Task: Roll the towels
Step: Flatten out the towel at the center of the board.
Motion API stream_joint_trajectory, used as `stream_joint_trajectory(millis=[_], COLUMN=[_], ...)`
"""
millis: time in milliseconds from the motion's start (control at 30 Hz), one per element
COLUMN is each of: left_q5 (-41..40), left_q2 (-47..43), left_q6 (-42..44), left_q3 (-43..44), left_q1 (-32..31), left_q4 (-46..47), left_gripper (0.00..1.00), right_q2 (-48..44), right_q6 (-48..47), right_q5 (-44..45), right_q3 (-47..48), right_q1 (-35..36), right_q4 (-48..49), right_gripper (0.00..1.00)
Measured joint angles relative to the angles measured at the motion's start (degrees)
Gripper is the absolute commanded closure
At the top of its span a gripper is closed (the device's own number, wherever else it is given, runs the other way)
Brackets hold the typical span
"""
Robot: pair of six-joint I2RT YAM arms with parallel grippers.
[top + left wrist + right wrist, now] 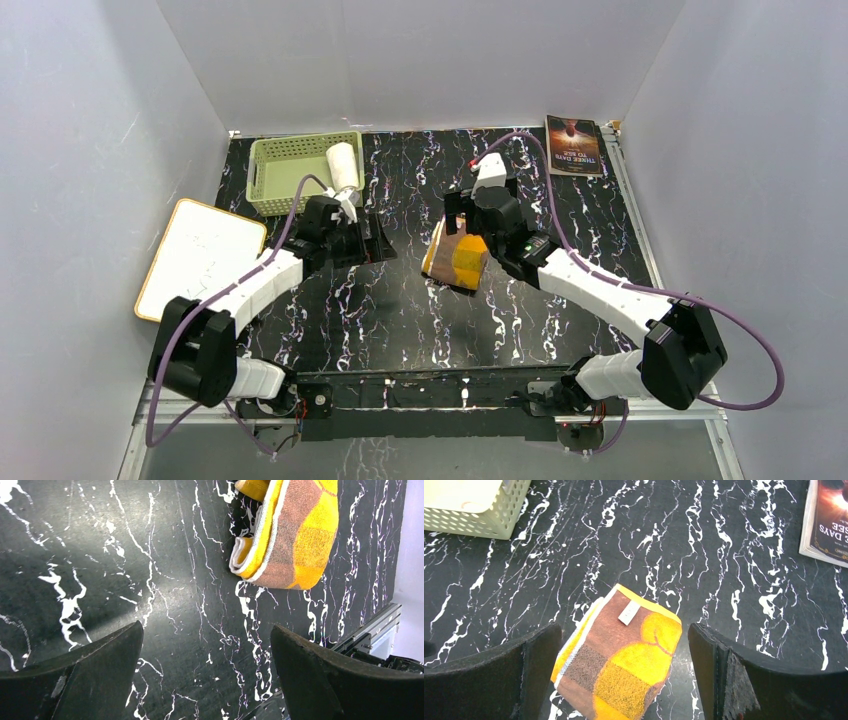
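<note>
**one towel folded on the counter, one at the basket, both sets of fingers apart**

the brown and orange towel (456,258) lies folded in a rough rectangle near the middle of the black marbled counter (400,310). in the right wrist view it (619,660) sits low between the two dark pads, with its small white tag (629,612) facing up and layered edges showing on its left side. the right fingers (524,670) stand wide apart on either side of the towel, and neither pad is pressed to the cloth. from above, the right fingers (455,212) hang just behind the towel.

the left fingers (380,243) are also spread wide and hold nothing. they are to the left of the towel, apart from it. in the left wrist view the left fingers (100,665) frame bare counter, and the towel (290,535) shows at the upper right, its folded edges turned toward the camera.

the white towel (343,165) is a short cylinder at the right end of the pale green basket (300,140), at the far left of the counter. whether it stands inside or leans on the rim is hard to tell.

a dark book (574,146) lies at the far right corner. a white board (200,255) rests at the left edge.
</note>
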Motion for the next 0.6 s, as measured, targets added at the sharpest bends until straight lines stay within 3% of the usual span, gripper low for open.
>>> stream_joint_trajectory(millis=[200, 333, 433, 533, 600], left_q5=[-0.4, -0.8, -0.8, -0.5, -0.3], left_q2=[2.7, 2.7, 2.4, 1.9, 1.7], left_q6=[0.0, 0.0, 0.0, -0.1, -0.1], left_q3=[1.3, 1.3, 1.3, 0.9, 0.4], left_q1=[-1.5, -1.6, -1.6, -1.6, -1.6], left_q4=[1.1, 1.1, 1.1, 1.3, 1.3], left_gripper=[0.02, 0.02, 0.02, 0.02, 0.02], right_q2=[1.2, 7.7, 16.2, 23.2, 27.0], right_q6=[-2.3, -3.4, -3.7, -3.5, -3.4], right_q5=[-2.1, -4.4, -6.6, -8.0, -8.5], right_q3=[0.5, 4.0, 9.3, 13.4, 15.6], right_q1=[0.0, 0.0, 0.0, -0.2, -0.2], right_q4=[1.3, 0.9, -1.6, -4.3, -6.6], right_gripper=[0.02, 0.05, 0.21, 0.44, 0.46])
